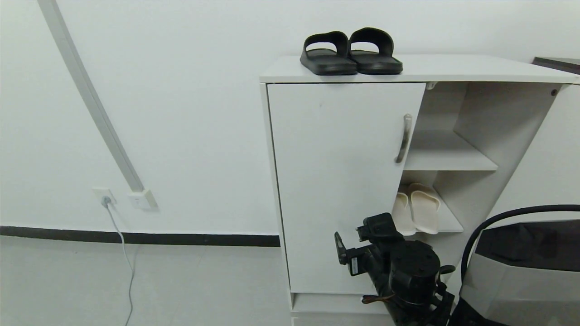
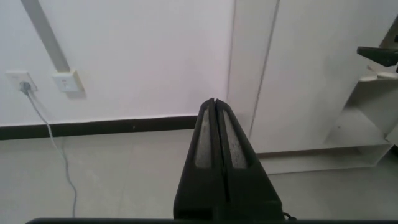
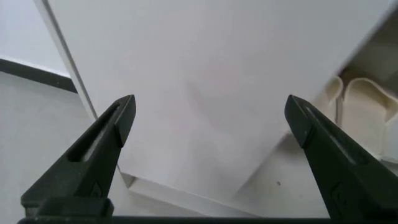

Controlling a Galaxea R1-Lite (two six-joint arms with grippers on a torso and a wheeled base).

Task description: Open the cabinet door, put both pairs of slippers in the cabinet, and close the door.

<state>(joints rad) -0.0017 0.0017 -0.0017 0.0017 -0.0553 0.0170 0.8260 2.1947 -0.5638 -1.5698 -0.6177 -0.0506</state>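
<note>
- White wall (image 1: 181,113) fills the background, meeting a grey floor (image 1: 68,285) at a black skirting strip (image 1: 181,238).
- On your far left a grey cable duct (image 1: 90,99) slants down the wall to a wall plate (image 1: 142,199). Just beside the plate is a socket (image 1: 103,195), and a cable (image 1: 129,267) trails from its plug down to the floor.
- Your left gripper (image 2: 214,109) hangs above the floor, facing the wall and the cabinet's left side. Its fingers (image 2: 202,143) are pressed flat together and hold nothing.
- Next comes the white cabinet (image 1: 476,68), standing against the wall.
- The black slippers (image 1: 351,56) sit side by side on the cabinet's top, above the door, touching each other, toes toward the wall.
- The cabinet door (image 1: 335,181) covers the left part of the front. Its metal handle (image 1: 404,138) runs upright along its right edge. You cannot tell from these views whether the door is flush or slightly ajar.
- Your right gripper (image 1: 360,237) is low in front of the door's lower right part, close to the panel. Its fingers (image 3: 106,143) are spread wide with nothing between them.
- Right of the door the cabinet stands open. An upper shelf (image 1: 448,156) is bare.
- The white slippers (image 1: 419,208) lie side by side on the lower shelf (image 1: 448,222), just past the door's edge.
</note>
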